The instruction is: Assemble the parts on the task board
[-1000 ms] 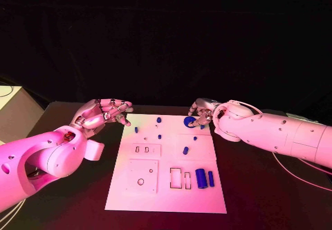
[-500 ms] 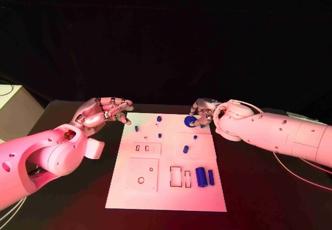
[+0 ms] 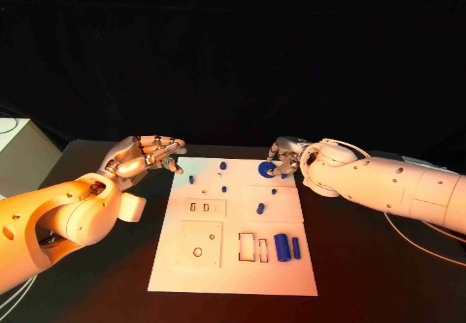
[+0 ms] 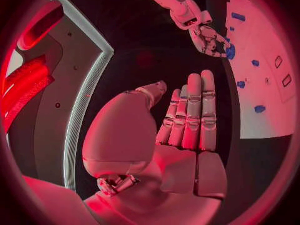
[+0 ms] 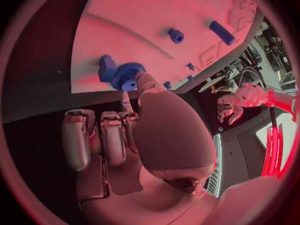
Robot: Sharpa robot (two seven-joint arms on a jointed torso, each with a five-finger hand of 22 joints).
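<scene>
At board's far edge, right hand (image 3: 283, 159) on gear (image 3: 266, 170)

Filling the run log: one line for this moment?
right hand: pinches blue toothed gear | left hand: empty, beside white task board

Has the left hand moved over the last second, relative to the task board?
No. In the head view the left hand hovers, holding nothing, just off the far left corner of the task board, as before.

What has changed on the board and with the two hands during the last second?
Nothing has visibly moved. The right hand stays at the blue gear on the far edge of the board, the left hand stays open beside the board, and the other parts lie as before.
</scene>
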